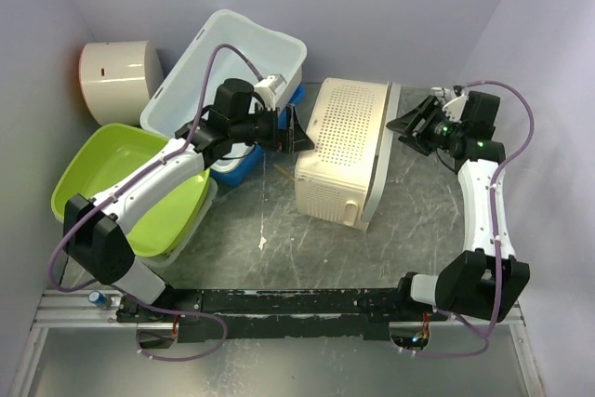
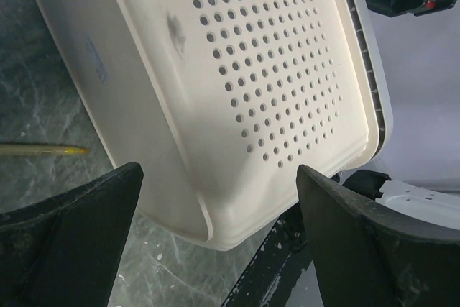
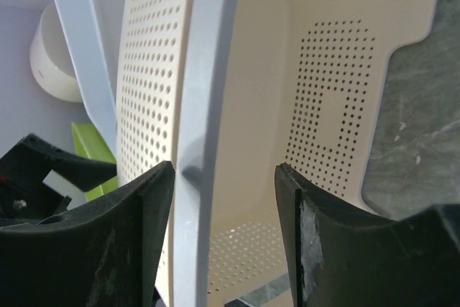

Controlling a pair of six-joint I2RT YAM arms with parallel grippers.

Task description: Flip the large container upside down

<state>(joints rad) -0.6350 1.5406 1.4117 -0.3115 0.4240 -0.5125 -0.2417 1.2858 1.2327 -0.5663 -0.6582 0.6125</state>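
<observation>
Two arms, bases bolted to the black rail at the near edge of the dark marbled table.

Left, near: green tub, tilted, mouth up.

Centre: cream perforated basket, lying on its side, mouth to the right. A thin yellow stick lies on the table to its left.

Left gripper: fingers fully apart, nothing between them, facing the basket's perforated side wall from just beside it; contact cannot be told.

Right gripper: fingers apart, standing on either side of the basket's pale rim, a clear gap on one side, not clamped.

Far left: large container, glossy white, propped at a tilt against the far wall, mouth facing up and toward the near side, well apart from the right gripper.

Blue tub: partly under the large container's near edge.

Far left corner: white rounded bin.
</observation>
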